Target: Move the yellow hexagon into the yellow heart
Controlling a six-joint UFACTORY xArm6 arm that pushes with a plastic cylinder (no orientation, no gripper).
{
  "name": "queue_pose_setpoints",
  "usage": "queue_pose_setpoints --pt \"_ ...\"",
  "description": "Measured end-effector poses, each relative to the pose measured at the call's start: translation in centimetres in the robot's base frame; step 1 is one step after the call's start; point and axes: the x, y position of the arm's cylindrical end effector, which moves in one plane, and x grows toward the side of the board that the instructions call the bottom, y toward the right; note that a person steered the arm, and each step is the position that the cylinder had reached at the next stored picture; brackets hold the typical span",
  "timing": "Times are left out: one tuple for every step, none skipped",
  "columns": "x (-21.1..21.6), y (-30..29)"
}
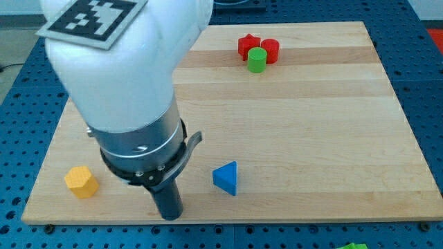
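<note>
Camera view, single frame. My arm (pixel 128 66) fills the view's upper left: a white housing with a black-and-white marker tag (pixel 90 17) on top, a dark grey collar below it, then the straight dark rod. There are no fingers on this rig, so nothing opens, closes or grips. My tip (pixel 169 216) sits near the view's bottom edge of the pale wooden board (pixel 297 117).

The small yellow hexagon block (pixel 81 181) lies toward the board's bottom-left corner, to the view's left of my tip and apart from it, with bare wood between them. The yellow heart does not show anywhere I can see; the arm hides a large part of the board's left side.

A blue triangular block (pixel 226 178) lies to the view's right of my tip, slightly higher in the view, also apart from it. My tip stands between the yellow hexagon and the blue triangle.

Near the board's top edge, right of centre, three blocks cluster tightly: a red star-like block (pixel 247 45), a red round block (pixel 270 50), and a green cylinder (pixel 257 60) in front of both, seemingly touching them.

A sliver of another green block (pixel 355 245) shows off the board at the view's bottom right; shape unclear. The board rests on a blue perforated table (pixel 423 41).
</note>
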Motion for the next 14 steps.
queue_pose_setpoints --pt "0.2 -0.3" --pt "0.1 -5.1" --pt "0.0 -5.9" --pt "-1.0 -13.3" --pt "-2.3 -15.5" --pt "-2.4 -12.5" --pt "-5.5 -11.3" --pt "-10.3 -11.4" --pt "-13.0 -12.1" --pt "-7.9 -12.1" --pt "-7.1 -15.2" --pt "-11.1 -14.9" --pt "-15.5 -14.8" --pt "-18.2 -14.8"
